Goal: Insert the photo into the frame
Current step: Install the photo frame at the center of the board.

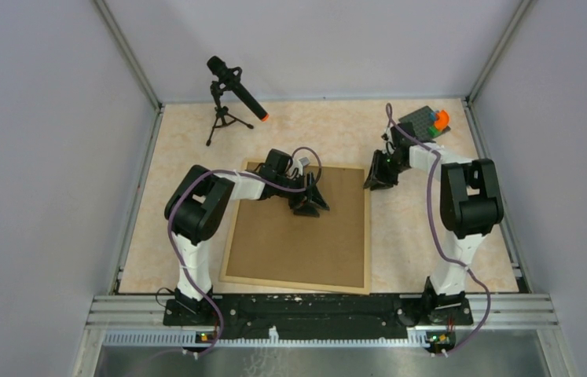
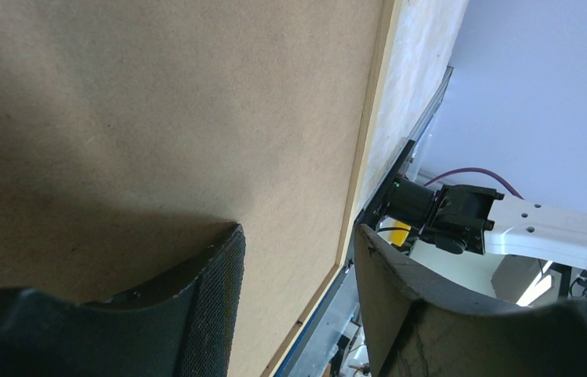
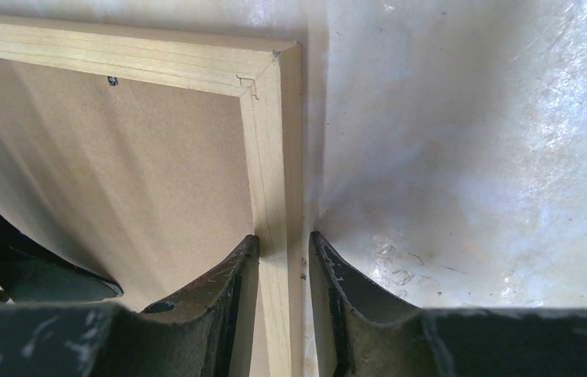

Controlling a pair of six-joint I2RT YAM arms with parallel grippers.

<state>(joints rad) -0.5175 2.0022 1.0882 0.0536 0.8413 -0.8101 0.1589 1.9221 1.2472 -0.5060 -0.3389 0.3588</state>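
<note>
No sight of the photo in any view; likely shut away beneath the brown backing board [image 1: 298, 243], though impossible to confirm from here.

Lying flat, back upward, at the middle of the bench [image 1: 423, 259] and reaching almost to its near edge: the frame [image 1: 368, 236], its whole opening filled by the board.

Clamped across the frame's right-hand wood strip, just short of the far right mitre joint, by the right tool [image 3: 282, 243]: one finger on the inner side against the board, the other on the outer side, down at the bench surface. Probably gripped so to keep the frame from sliding during seating of the board.

Spread apart and holding nothing: the left tool [image 1: 308, 206], low over the board's middle, somewhat toward the far side. Contact with the board not certain from the wrist view, yet placed as if to press it down into the frame.

Judged late in the task: board in, with fastening or checking perhaps left.

Further out, toward the far left corner of the bench, a small telescope on a tripod. At the far right corner, a dark plate with bright blocks [image 1: 431, 122], well apart from the frame.
</note>
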